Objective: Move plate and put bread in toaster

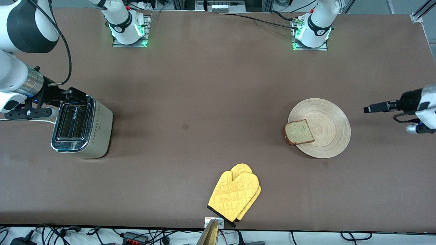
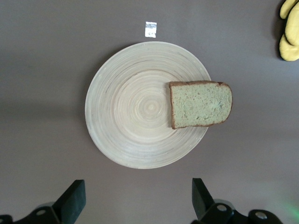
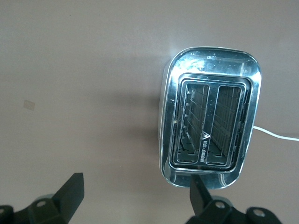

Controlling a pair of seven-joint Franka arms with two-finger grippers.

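Nearest the front camera we see a yellow mitt (image 1: pixel 235 197) lying on the brown bench (image 1: pixel 190 88), close to its edge and about midway between the two ends.

Farther from the camera, toward the left arm's end, lies the plate (image 1: pixel 323 127). The bread (image 1: pixel 299 132) rests flat on the plate's rim, on the side facing the toaster, with one crust edge hanging past the rim over the bench. A small pale marker (image 2: pixel 150 29) sits on the bench just beside the plate.

Toward the right arm's end stands the toaster (image 1: pixel 82 126), upright, both slots empty, its white cord (image 3: pixel 275 134) trailing off from one long side.

Our left hand (image 2: pixel 135 200) hangs over the bench beside the plate, released, fingers spread wide and holding nothing. Our right hand (image 3: pixel 135 200) hangs over the end of the toaster that lies farther from the camera, likewise released and holding nothing.
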